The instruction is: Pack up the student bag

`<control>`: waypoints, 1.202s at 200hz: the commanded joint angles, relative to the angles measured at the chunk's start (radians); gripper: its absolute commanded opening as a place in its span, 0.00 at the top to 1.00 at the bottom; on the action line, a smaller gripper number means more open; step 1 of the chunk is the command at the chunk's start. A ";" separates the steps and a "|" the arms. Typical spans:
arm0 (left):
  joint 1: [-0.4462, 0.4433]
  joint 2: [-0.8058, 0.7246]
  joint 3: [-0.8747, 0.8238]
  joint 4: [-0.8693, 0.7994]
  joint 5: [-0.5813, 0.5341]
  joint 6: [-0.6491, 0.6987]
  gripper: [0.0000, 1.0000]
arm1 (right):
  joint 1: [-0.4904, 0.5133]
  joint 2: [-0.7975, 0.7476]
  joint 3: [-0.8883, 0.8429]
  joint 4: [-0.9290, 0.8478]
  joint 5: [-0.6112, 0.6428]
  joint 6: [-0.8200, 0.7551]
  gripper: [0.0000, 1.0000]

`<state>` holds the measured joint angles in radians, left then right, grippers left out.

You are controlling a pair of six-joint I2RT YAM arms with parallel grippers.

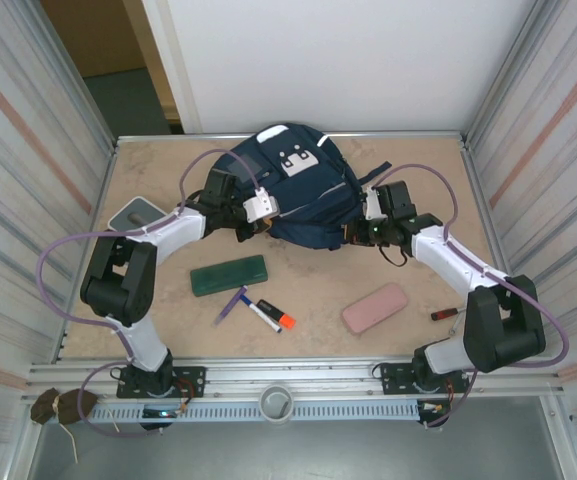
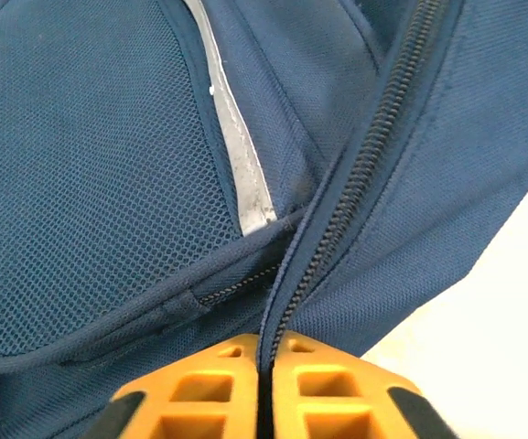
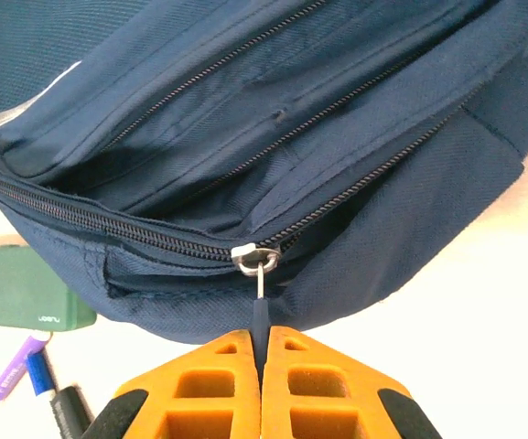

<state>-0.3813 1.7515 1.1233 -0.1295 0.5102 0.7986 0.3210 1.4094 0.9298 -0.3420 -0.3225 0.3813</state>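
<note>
The student bag (image 1: 303, 190), a navy-blue backpack with a white patch, lies at the back middle of the table. At its left front corner my left gripper (image 2: 268, 352) is shut on a fold of the bag's fabric (image 2: 401, 201) beside a zipper line. My right gripper (image 3: 262, 343) is at the bag's right front edge, shut on the dark zipper pull (image 3: 261, 315), which hangs from the silver slider (image 3: 250, 255). To the left of the slider the zipper teeth are meshed. In the top view the left gripper (image 1: 253, 225) and right gripper (image 1: 353, 232) flank the bag's near side.
In front of the bag lie a green case (image 1: 229, 275), a purple pen (image 1: 232, 304), an orange-capped marker (image 1: 270, 316), a pink case (image 1: 375, 307) and a small red item (image 1: 445, 314). A grey object (image 1: 136, 212) sits at the left. Walls enclose the table.
</note>
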 commanded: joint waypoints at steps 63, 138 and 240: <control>-0.172 -0.106 0.002 -0.025 -0.067 -0.036 0.42 | 0.106 0.014 0.064 0.057 -0.043 0.089 1.00; -0.251 0.068 0.167 -0.082 -0.131 0.006 0.62 | 0.147 -0.020 0.060 0.090 -0.050 0.133 1.00; -0.074 -0.138 -0.005 0.030 0.081 -0.003 1.00 | 0.030 -0.016 0.062 -0.114 0.444 -0.007 1.00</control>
<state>-0.5201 1.6985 1.1519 -0.1616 0.5613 0.7994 0.3912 1.4235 0.9714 -0.3458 -0.1329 0.4263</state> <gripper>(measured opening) 0.065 0.051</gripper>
